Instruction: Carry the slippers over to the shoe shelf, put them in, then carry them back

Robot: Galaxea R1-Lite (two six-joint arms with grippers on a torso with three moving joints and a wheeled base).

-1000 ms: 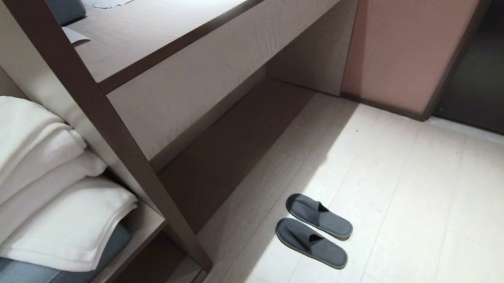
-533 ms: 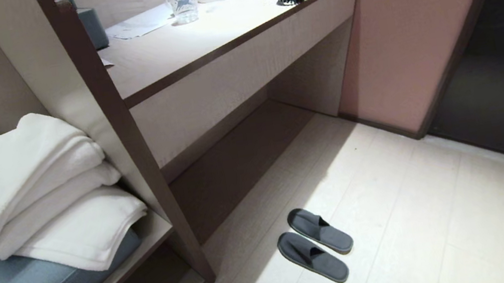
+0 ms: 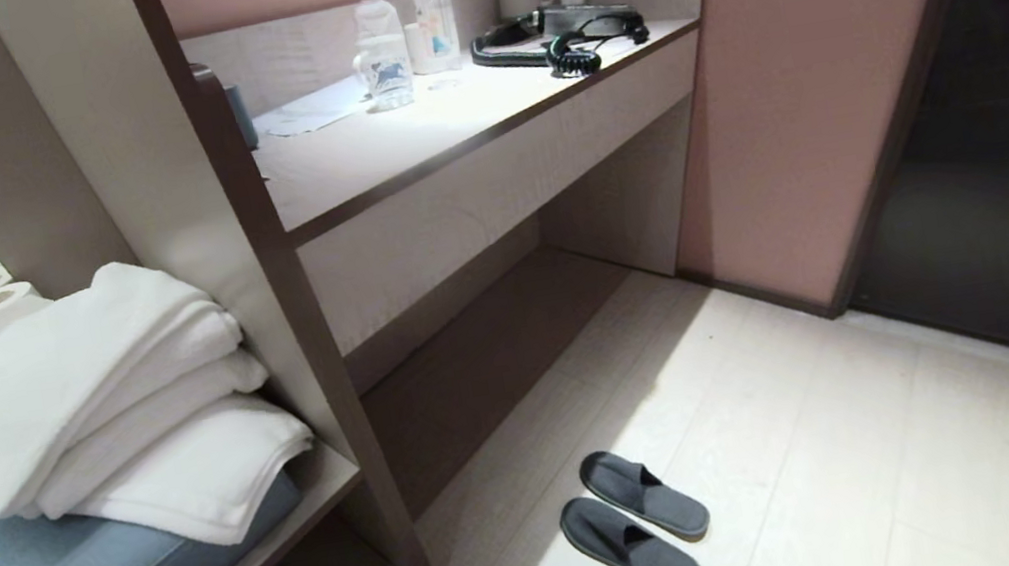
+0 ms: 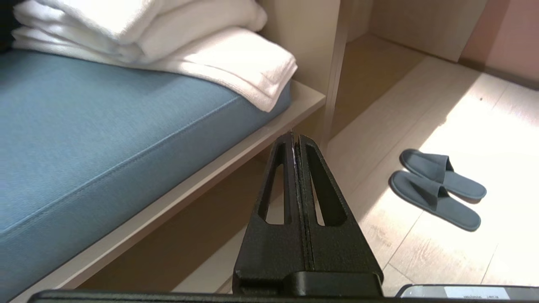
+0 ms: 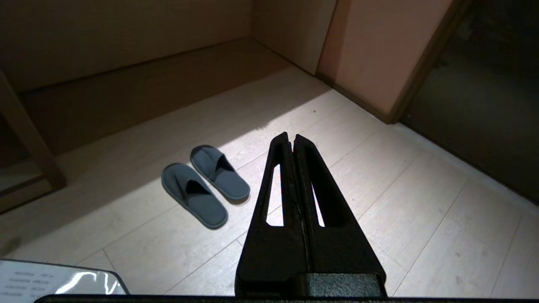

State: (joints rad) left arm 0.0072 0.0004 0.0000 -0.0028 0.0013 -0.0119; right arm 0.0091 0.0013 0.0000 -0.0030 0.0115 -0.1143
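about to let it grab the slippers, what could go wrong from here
1. The flat dark grey cloth slippers lie side by side, almost touching, so one gripper closing may catch only one or nudge the other.
2. Their thin soles hug the pale plank floor; the shut left gripper and right gripper might scrape it.

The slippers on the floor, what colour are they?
Dark slate-grey, plain with no pattern. The slippers show best in the right wrist view.
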